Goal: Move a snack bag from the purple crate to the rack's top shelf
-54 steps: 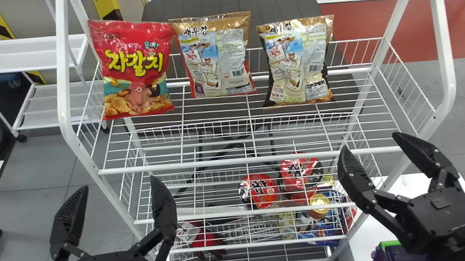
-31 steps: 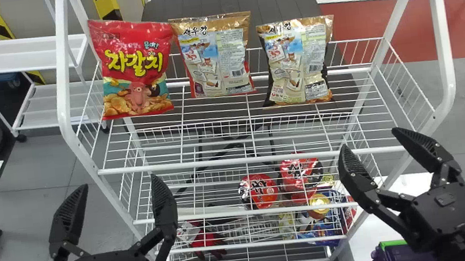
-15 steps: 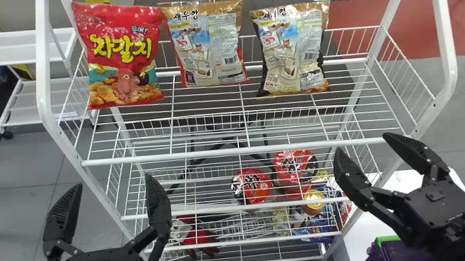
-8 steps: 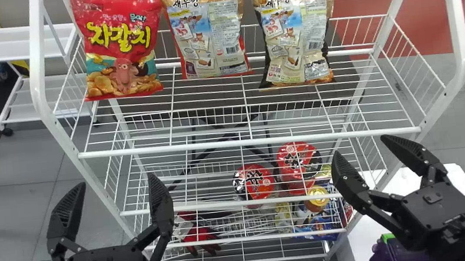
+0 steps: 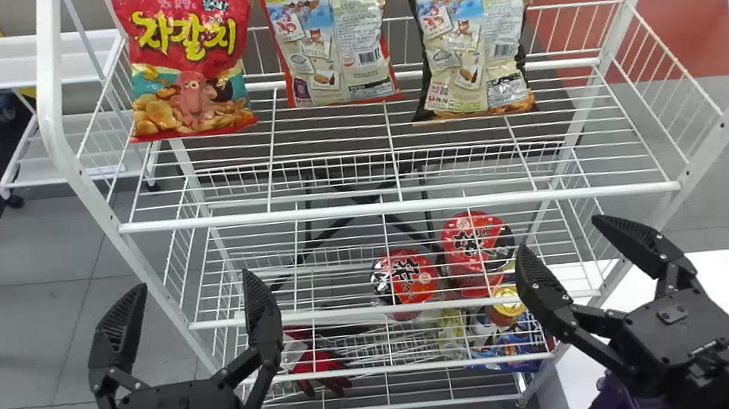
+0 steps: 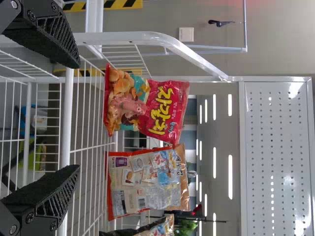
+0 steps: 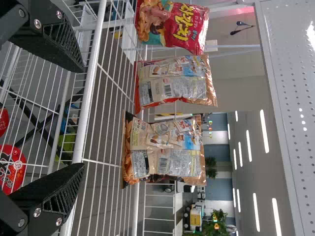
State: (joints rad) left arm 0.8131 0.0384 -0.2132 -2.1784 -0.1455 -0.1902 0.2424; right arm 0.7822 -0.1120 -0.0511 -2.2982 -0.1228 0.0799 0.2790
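Three snack bags stand in a row on the rack's top shelf (image 5: 338, 213): a red bag (image 5: 187, 67) at the left, a tan and red bag (image 5: 338, 36) in the middle, a tan and black bag (image 5: 473, 41) at the right. In front of the rack at lower left is my left gripper (image 5: 192, 310), open and holding nothing. My right gripper (image 5: 577, 255), open and empty too, stands at lower right. Part of the purple crate (image 5: 613, 399) shows beneath the right arm. Both the left gripper (image 6: 74, 118) and right gripper (image 7: 81, 120) face the shelf in their wrist views.
Red noodle cups (image 5: 404, 279) and other packs sit on the lower levels, with a red and black glove (image 5: 321, 367) at their left. A white table (image 5: 722, 273) stands right of the rack. Another white rack (image 5: 32, 60) is at back left.
In the head view the rack and its bags have shifted up and grown a little larger. More of the purple crate is cut off at the bottom edge. Both grippers remain open.
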